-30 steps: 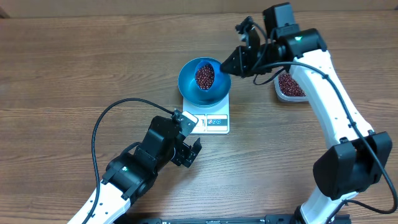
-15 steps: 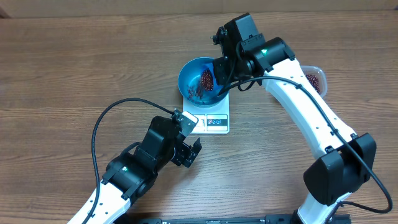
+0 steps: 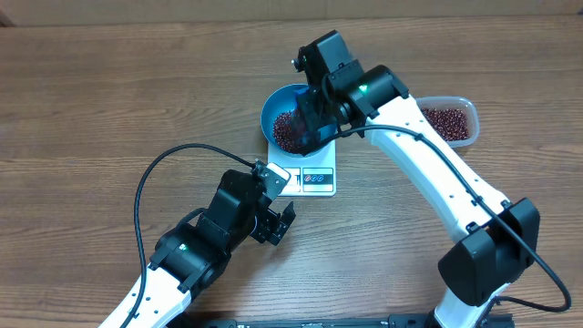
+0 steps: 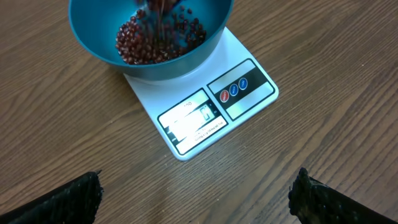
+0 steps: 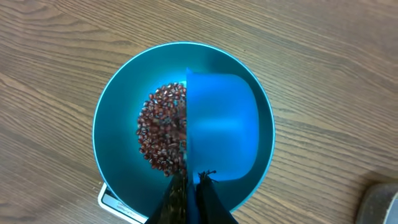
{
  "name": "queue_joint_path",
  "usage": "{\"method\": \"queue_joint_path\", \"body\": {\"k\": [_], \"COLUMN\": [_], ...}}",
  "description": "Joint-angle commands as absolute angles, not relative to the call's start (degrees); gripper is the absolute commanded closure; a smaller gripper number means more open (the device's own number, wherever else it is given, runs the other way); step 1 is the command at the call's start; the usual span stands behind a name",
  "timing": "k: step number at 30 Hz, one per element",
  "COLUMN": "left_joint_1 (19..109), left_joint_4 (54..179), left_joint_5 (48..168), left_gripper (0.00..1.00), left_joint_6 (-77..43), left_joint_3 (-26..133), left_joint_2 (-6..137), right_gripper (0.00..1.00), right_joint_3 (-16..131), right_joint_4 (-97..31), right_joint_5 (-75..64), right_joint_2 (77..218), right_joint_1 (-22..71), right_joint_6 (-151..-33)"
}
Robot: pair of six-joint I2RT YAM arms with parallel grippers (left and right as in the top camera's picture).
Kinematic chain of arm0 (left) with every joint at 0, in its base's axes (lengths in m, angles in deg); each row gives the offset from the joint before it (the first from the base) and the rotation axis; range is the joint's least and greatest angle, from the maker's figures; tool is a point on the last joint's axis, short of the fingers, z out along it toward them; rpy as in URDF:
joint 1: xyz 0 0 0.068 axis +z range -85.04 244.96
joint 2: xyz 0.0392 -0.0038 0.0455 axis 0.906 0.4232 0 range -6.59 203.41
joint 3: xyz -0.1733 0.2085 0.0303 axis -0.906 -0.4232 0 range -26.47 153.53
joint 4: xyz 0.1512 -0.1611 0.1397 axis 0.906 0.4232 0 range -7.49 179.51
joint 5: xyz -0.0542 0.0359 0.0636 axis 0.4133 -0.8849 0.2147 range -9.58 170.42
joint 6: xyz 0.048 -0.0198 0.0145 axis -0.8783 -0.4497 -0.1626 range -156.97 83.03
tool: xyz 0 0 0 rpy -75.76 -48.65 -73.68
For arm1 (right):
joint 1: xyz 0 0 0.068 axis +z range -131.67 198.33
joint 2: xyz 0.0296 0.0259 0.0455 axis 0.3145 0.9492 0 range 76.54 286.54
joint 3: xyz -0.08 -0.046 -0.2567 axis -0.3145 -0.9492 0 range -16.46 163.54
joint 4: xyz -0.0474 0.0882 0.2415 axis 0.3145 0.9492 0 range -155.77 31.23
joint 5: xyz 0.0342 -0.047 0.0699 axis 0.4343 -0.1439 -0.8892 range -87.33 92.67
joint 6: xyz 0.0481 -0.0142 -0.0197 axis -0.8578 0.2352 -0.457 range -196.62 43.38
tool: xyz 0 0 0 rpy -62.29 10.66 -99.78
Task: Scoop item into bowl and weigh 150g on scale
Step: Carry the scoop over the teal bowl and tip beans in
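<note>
Above the bowl, right gripper clamped on blue scoop, beans blurred, scale partly hidden beneath, left gripper spread wide, empty.

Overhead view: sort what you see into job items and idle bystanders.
Job: round teal-blue bowl, dark red-brown beans, flat white square scale, bright blue plastic scoop in shut right gripper, clear plastic tub of beans.
Idle: open left gripper, black cable, wooden table.

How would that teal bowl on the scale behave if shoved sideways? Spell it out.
The bowl looks smooth and the scale under it has a slick white top, so it would probably slide. Its wall tapers toward the base, so a push near the rim might tip it. The beans pooled inside likely add weight low down, steadying it somewhat.
</note>
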State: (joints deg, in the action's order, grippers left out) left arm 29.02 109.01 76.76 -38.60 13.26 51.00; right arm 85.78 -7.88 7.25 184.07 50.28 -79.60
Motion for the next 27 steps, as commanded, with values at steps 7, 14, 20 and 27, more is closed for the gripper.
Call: {"method": "queue_joint_path", "body": {"k": [7,14,20,27], "left_joint_1": [29.33,29.33,29.33,29.33], "left_joint_4": [108.88,108.88,108.88,108.88], "left_joint_5": [77.06,77.06,77.06,77.06], "left_gripper": [0.01,0.0,0.0,0.0], "left_joint_6": [-38.25,-38.25,-38.25,-38.25], "left_joint_3": [12.89,12.89,12.89,12.89], "left_joint_2": [50.3,50.3,50.3,50.3], "right_gripper": [0.96,0.96,0.96,0.96], "right_joint_3": [87.79,87.79,87.79,87.79], "right_joint_4": [-8.45,-8.45,-8.45,-8.47], "right_joint_5": [17.78,23.34,25.19,25.83], "right_joint_2": [183.8,183.8,183.8,183.8], "right_joint_1": [54.04,56.57,57.27,57.27], "right_joint_6": [-79.34,-79.36,-79.38,-79.38]}}
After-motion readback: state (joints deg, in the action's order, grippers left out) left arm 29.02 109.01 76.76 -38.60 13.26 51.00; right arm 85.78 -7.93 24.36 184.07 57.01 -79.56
